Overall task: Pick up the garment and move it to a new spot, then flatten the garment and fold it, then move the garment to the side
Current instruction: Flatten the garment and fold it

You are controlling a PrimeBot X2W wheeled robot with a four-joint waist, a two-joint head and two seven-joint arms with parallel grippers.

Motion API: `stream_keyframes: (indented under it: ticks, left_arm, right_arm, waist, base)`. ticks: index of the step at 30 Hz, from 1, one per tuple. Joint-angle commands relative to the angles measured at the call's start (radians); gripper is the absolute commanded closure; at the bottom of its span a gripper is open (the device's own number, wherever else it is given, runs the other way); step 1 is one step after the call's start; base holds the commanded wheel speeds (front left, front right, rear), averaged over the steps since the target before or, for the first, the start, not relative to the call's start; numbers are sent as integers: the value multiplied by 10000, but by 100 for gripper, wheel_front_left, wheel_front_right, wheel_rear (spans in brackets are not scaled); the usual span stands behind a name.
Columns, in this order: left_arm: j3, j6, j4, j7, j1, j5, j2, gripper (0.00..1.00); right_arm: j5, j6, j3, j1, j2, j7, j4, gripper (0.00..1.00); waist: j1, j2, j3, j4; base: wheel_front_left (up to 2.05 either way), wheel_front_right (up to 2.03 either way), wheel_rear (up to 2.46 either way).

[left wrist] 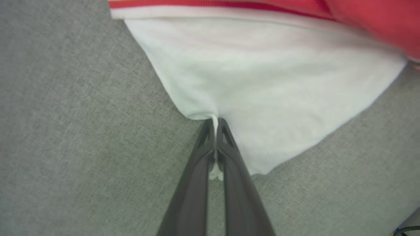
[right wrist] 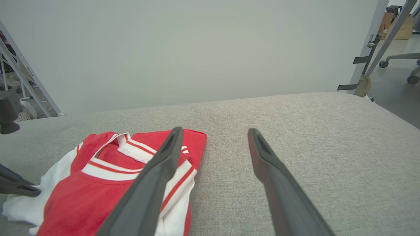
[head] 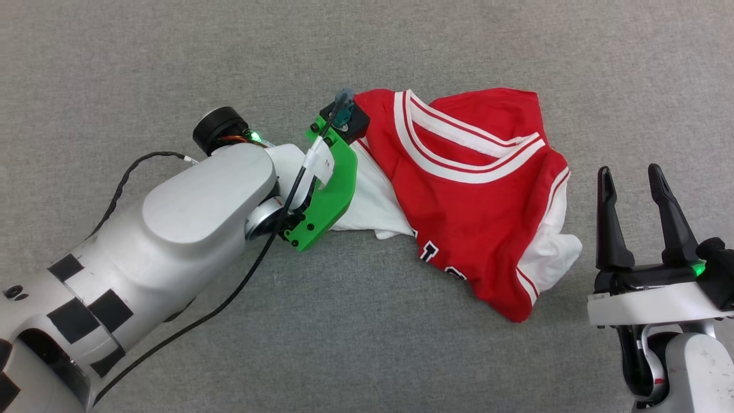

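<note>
So the left gripper (left wrist: pixel 215 120) is pinched shut on the white sleeve (left wrist: pixel 262 82) of the crumpled red jersey (head: pixel 476 212), sitting mid grey fabric surface (head: pixel 401 46). Probably to lift it. The right gripper (head: pixel 631 175) hangs open nearby.

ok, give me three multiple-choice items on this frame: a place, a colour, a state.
1. Where does the left gripper grip the red jersey T-shirt with white sleeves? A striped collar; B white sleeve edge; C red hem.
2. What colour is the woven fabric surface under it? A grey; B blue; C brown.
3. The right gripper is: A shut on the shirt; B open, empty; C shut, empty.
B: white cloth pinched in the closed gripper. A: grey weave all around. B: it stands spread beside the shirt.
</note>
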Motion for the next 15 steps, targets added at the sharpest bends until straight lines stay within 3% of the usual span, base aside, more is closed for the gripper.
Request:
stream_keyframes:
  ticks: [1, 6, 15]
  left_arm:
    - [-195, -28, 119, -171, 380, -147, 63, 100]
    - [-181, -28, 119, -1278, 78, -700, 422, 100]
    - [-160, -28, 575, -2113, 361, -1444, 1835, 100]
  right_arm:
    - [-85, -7, -13, -51, -20, -48, 24, 0]
    - [-139, -7, -85, 171, -20, -48, 75, 0]
    - [-222, -7, -180, 610, -20, -48, 110, 0]
  waist:
    - [-1, 38, -226, 179]
    - [-1, 38, -694, 452]
    - [-1, 38, -1236, 800]
  base:
    - [0, 0, 0]
    - [0, 0, 0]
    - [0, 0, 0]
